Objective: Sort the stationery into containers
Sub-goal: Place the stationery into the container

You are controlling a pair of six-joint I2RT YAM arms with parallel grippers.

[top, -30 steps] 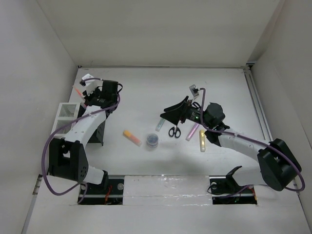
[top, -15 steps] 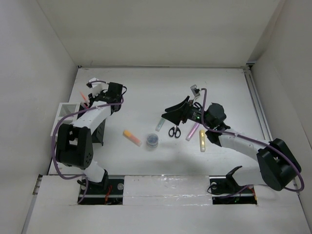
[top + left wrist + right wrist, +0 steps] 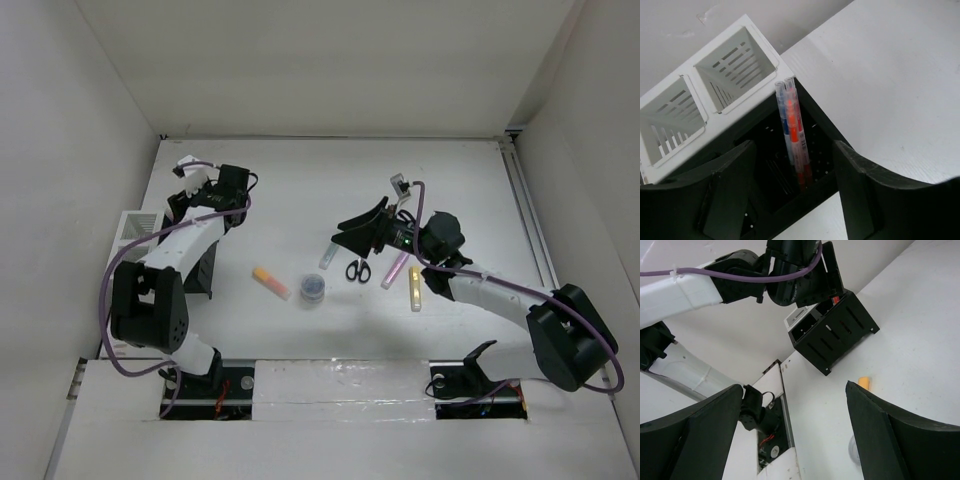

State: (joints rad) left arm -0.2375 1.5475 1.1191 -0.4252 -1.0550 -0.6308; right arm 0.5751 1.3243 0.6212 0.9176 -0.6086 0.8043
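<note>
In the left wrist view three thin pens [image 3: 792, 132], one orange, one red and one blue, stand leaning inside the black slatted holder [image 3: 827, 172]. My left gripper [image 3: 794, 146] hangs over that holder, its fingers [image 3: 735, 185] spread open either side of the pens without touching them. The white two-compartment organiser [image 3: 715, 85] sits beside it, with nothing showing inside. On the table lie an orange highlighter [image 3: 270, 281], a round grey-blue tub [image 3: 313, 288], a green highlighter [image 3: 327, 257], black-handled scissors [image 3: 358, 269], a pink highlighter [image 3: 395, 270] and a yellow highlighter [image 3: 415, 288]. My right gripper [image 3: 352, 232] hovers open above the green highlighter.
White walls enclose the table on the left, back and right. The black holder [image 3: 203, 268] and white organiser [image 3: 130, 232] stand against the left wall. The left arm [image 3: 715, 282] shows in the right wrist view above the holder. A rail [image 3: 528, 215] runs along the right side.
My left gripper carried an orange pen rightwards from over the white organiser to the black holder and opened, leaving the pen standing in it. The right arm has stayed still.
</note>
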